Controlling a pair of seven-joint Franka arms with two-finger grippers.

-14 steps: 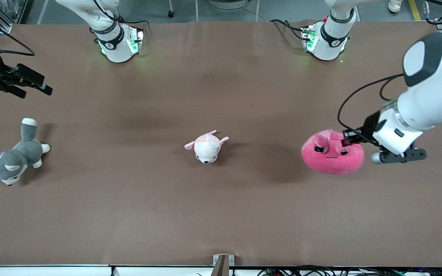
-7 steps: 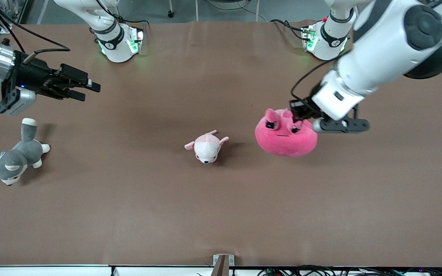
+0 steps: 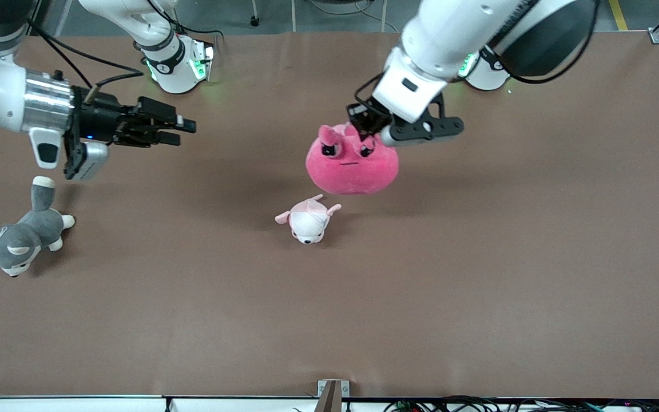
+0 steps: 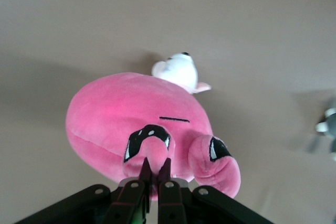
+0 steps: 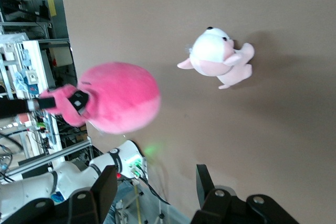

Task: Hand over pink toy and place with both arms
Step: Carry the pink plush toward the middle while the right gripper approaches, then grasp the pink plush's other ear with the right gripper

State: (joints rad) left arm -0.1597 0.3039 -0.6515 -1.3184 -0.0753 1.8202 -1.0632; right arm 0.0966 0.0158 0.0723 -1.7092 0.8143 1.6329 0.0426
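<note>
A: Where is the pink toy (image 3: pixel 352 167)?

B: Upper centre of the front view, lifted off the bench (image 3: pixel 478 274), over a spot just above the pale pink-and-white plush (image 3: pixel 308 220). The left gripper (image 3: pixel 365 123) holds it with fingers clamped on one ear.

A: State of the right gripper (image 3: pixel 176 129)?

B: Upper left of the front view, in the air, fingers apart and holding nothing. A grey plush (image 3: pixel 19 234) lies at the left edge, lower in the frame.

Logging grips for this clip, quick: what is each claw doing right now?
Left claw: shut on the pink toy, holding it above the table.
Right claw: open, holding nothing, in the air toward the right arm's end.
</note>
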